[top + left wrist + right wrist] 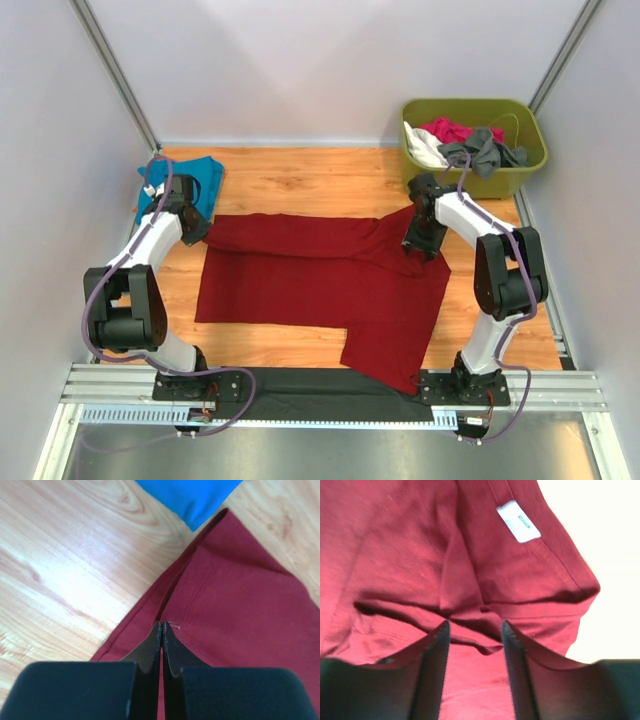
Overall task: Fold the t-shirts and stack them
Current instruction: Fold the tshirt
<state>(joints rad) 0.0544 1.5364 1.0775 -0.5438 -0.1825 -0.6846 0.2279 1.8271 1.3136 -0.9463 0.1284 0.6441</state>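
Wooden table (pixel 300 175) carries the dark red t-shirt (pixel 320 280) spread flat, with the teal-blue t-shirt (pixel 195 180) folded just past its far-left corner. The left gripper (pixel 161 628) is pinched tight on the red hem. The right gripper (pixel 472 630) stands partly parted over a cloth ridge near the white label (pixel 518 521).

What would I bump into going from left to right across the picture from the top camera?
teal-blue shirt → dark red shirt → green bin
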